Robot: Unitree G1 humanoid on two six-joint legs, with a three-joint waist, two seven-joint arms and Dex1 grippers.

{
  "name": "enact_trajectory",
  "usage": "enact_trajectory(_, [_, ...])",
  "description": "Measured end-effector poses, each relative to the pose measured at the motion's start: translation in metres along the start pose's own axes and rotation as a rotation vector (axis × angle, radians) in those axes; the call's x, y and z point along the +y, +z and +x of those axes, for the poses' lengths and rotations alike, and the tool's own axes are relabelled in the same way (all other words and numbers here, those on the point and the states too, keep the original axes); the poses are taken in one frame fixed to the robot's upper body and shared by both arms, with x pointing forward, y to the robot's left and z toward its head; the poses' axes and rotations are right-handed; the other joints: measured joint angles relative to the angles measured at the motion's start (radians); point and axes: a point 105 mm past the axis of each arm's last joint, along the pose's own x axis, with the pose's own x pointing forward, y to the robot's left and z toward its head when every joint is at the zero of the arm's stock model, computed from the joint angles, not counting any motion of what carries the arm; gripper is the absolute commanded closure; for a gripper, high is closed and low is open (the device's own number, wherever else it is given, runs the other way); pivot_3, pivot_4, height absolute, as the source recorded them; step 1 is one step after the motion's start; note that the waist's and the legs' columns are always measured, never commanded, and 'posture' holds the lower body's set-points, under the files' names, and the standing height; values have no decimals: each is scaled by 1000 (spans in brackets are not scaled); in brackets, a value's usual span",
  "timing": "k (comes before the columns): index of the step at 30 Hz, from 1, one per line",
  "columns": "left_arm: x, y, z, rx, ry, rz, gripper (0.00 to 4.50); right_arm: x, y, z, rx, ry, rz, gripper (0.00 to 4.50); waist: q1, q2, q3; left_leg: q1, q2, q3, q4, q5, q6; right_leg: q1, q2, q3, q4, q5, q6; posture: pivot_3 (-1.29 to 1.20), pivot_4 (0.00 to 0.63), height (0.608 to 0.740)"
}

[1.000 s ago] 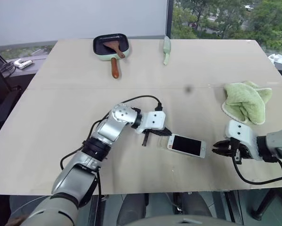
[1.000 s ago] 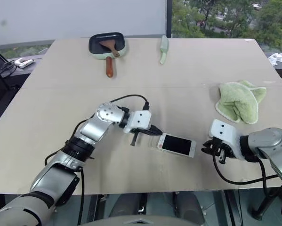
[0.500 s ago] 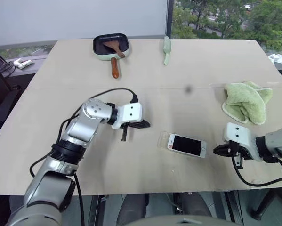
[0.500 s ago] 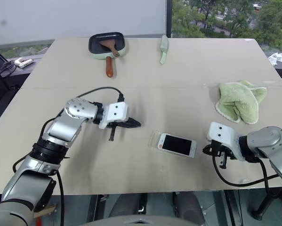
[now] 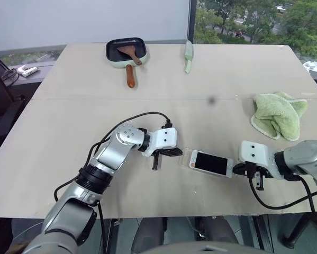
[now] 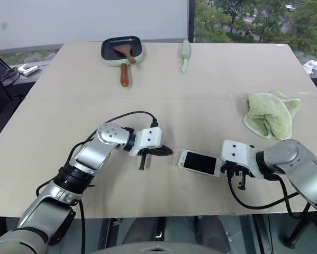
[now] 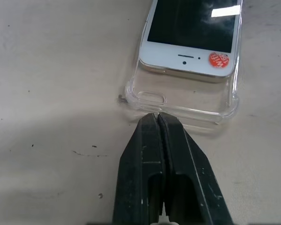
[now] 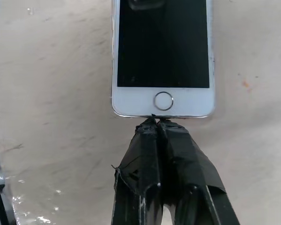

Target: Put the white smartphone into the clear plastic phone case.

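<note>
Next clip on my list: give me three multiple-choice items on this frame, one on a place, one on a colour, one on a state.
1. Where is the white smartphone?
A. in the pan
B. partly in the clear plastic phone case, between the two hands
C. on the cloth

2. What colour is the cloth?
A. green
B. red
C. blue

3. How are the left hand's fingers?
A. wide open
B. shut on the phone
C. shut, tips at the case's end

Answers:
1 B, the case's end juts out past the phone's top edge.
2 A, pale green terry.
3 C, the fingers are pressed together and hold nothing.
</note>
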Motion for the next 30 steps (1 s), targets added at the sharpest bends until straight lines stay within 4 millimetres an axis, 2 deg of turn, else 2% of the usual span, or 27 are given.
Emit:
enact_trajectory(8, [-3, 5, 10, -30, 13, -50, 4500, 3, 7, 7, -18, 15, 7, 4485, 17, 0, 0, 0, 0, 0, 1, 0, 0, 0, 0, 0, 0, 0, 0, 0, 150, 740])
enact_trajectory(16, [-2, 3, 8, -24, 33, -73, 4500, 1, 17, 18, -34, 18, 11, 4485, 13, 0, -1, 1, 0, 0, 1, 0, 0, 1, 0, 0, 1, 0, 0, 0, 150, 740])
enact_trajectory(21, [-1, -1, 7, -13, 56, -92, 4500, -7, 18, 30, -30, 4, 22, 4485, 5, -2, -3, 8, 0, 0, 1, 0, 0, 7, 1, 1, 0, 0, 0, 0, 150, 740])
enact_trajectory(23, [0, -5, 6, -3, 72, -103, 4500, -13, 20, 36, -33, -14, 29, 4485, -4, -3, -4, 17, 0, 1, 0, 0, 0, 16, 1, 1, 0, -1, 0, 0, 150, 740])
enact_trajectory(27, [12, -9, 1, 4, 142, -128, 4500, -30, 26, 43, -59, -86, 32, 4485, -17, -4, -4, 19, 1, 2, 0, 0, 0, 16, 1, 3, 0, -3, 4, 0, 150, 740])
enact_trajectory(30, [16, -10, -1, 1, 171, -137, 4500, -37, 29, 44, -69, -113, 20, 4485, -17, -4, -4, 18, 1, 2, 0, 0, 0, 15, 1, 3, 0, 0, 0, 0, 150, 740])
